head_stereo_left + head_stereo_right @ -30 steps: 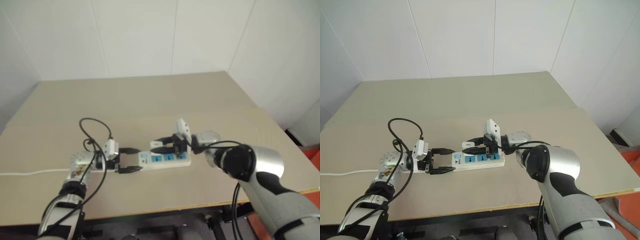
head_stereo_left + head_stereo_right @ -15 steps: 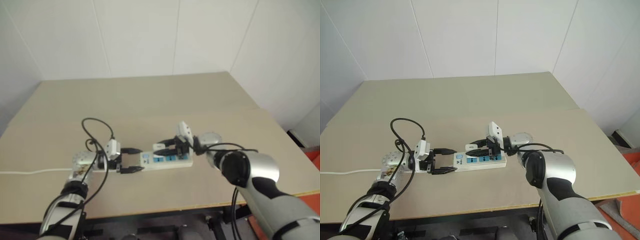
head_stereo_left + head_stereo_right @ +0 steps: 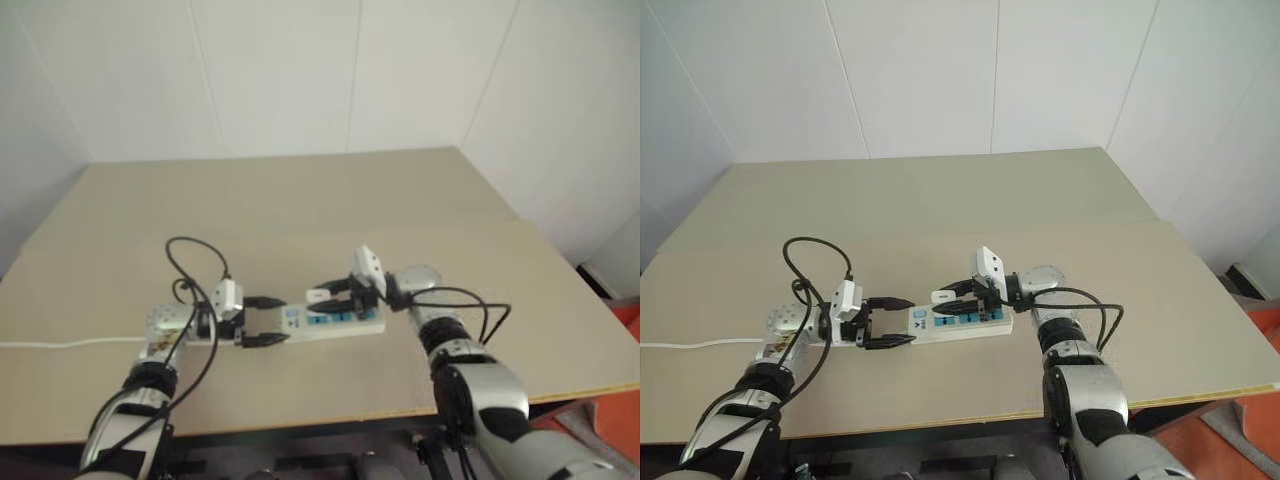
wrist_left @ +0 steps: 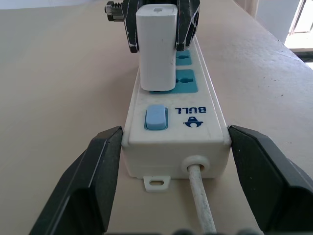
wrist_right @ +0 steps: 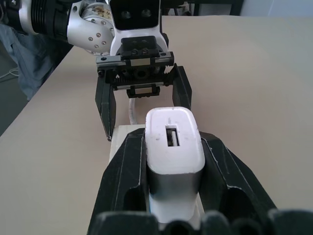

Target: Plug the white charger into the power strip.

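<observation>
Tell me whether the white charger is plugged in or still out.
Cannot tell: the white charger stands upright on the power strip's socket nearest the switch, still clamped by the right gripper.

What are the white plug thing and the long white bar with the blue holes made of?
The white charger looks like smooth matte plastic, plain with rounded edges. The power strip also looks like hard plastic, a bit glossier, with moulded seams, blue plastic sockets and a switch. Its cord seems rubbery, though that is harder to tell.

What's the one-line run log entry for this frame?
right hand: shut on white charger, at socket nearest switch | left hand: fingers flank power strip at cord end | table: tan
</observation>
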`<state>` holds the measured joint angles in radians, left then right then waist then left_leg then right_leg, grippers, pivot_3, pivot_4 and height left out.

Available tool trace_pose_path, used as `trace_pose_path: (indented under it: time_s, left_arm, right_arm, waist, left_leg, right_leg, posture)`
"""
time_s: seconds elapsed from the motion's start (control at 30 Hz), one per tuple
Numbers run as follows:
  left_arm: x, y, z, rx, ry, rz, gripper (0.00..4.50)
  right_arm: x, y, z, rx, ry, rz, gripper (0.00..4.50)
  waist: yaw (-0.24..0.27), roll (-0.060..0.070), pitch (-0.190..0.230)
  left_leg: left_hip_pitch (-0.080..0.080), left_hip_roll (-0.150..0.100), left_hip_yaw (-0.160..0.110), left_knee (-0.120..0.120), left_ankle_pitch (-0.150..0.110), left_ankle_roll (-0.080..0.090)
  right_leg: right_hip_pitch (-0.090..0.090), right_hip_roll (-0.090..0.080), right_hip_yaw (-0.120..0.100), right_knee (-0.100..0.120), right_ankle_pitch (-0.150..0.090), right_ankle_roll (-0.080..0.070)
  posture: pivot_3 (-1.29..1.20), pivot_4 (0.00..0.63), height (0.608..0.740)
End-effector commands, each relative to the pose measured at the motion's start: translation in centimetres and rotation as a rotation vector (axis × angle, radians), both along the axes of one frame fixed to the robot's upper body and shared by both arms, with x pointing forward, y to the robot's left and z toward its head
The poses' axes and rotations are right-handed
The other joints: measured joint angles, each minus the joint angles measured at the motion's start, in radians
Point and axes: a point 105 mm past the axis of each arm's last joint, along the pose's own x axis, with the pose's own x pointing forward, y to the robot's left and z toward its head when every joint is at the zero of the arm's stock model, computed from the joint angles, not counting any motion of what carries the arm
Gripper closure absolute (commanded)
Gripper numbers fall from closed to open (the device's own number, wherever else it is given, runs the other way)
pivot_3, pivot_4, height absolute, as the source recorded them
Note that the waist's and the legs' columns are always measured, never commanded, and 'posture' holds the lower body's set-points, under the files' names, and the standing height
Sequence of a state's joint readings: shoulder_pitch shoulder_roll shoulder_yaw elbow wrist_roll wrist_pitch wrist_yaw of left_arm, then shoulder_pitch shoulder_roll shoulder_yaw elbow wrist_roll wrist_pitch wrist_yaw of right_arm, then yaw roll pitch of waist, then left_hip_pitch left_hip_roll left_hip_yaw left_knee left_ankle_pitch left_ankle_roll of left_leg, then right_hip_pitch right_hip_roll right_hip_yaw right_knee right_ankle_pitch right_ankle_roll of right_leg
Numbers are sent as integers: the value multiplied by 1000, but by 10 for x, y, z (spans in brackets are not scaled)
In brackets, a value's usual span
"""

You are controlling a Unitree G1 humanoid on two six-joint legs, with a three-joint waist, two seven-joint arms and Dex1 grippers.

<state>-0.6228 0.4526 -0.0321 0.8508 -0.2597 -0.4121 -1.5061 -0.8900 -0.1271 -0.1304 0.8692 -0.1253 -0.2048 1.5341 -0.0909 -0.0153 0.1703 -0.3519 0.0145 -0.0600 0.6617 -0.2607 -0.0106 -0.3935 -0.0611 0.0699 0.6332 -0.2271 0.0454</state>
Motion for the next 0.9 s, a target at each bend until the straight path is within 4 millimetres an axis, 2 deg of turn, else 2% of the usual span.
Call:
trace_pose_path:
  time_s: [0.03,0.13,0.5,0.9]
  left_arm:
    - [-3,4,-9,45,20,-1,1318]
    - [-3,4,-8,46,19,-1,1318]
    - [-5,6,-10,52,15,4,1318]
    - [-5,6,-9,54,11,3,1318]
  right_arm:
    - [-13,-1,-23,-97,158,18,3389]
    - [-15,-1,-29,-120,209,9,3389]
    - [-20,3,-44,-129,226,-3,3389]
    - [-20,4,-45,-107,189,-20,3389]
  waist:
    - [2,0,0]
    - [7,0,-1]
    - [18,-1,-7]
    - [18,-1,-9]
  left_leg:
    - [0,0,0,0,0,0]
    - [0,0,0,0,0,0]
    - [2,0,1,0,0,0]
    - [3,1,1,0,0,1]
  right_leg:
    - [0,0,0,0,0,0]
    - [0,0,0,-1,0,0]
    - [1,1,0,0,0,-1]
    - [2,1,0,0,0,-1]
  posture:
    - [0,150,740]
    - [0,150,740]
    - [0,150,740]
    - [0,150,740]
